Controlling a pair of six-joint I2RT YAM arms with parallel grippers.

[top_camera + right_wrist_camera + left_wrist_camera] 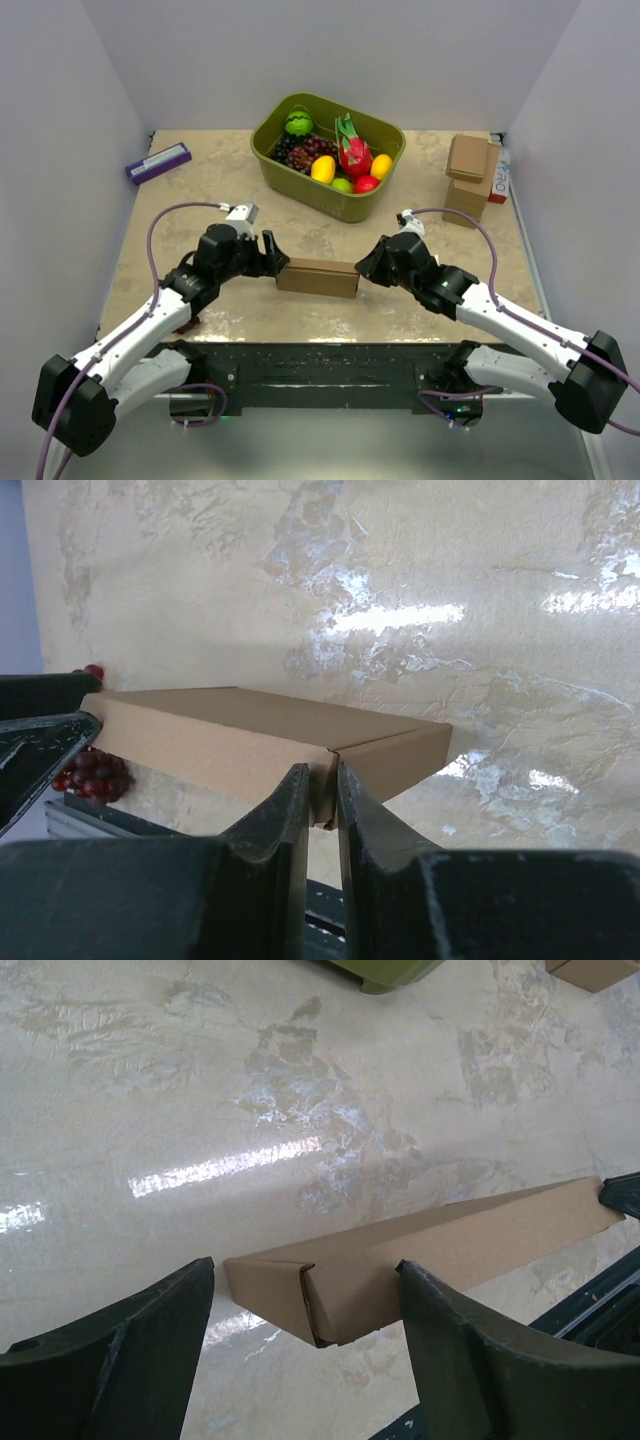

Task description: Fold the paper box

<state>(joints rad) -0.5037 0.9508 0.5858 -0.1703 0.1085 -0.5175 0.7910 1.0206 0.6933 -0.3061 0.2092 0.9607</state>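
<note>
The beige marbled table [200, 190] has the paper box [318, 277] near its middle, between the 2 grippers. The right gripper [363, 270] pinches the box's right end. The left gripper [280, 262] is spread wide around the left end, not touching. Closing the left one slowly and squarely would, I think, avoid crushing the corner.

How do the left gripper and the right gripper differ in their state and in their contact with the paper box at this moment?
The left gripper stands wide open, while the right gripper is almost closed. The left gripper straddles one end of the paper box without clamping it; the right gripper pinches a thin cardboard edge at the other end. Both have dark fingers and face each other across the box.
</note>
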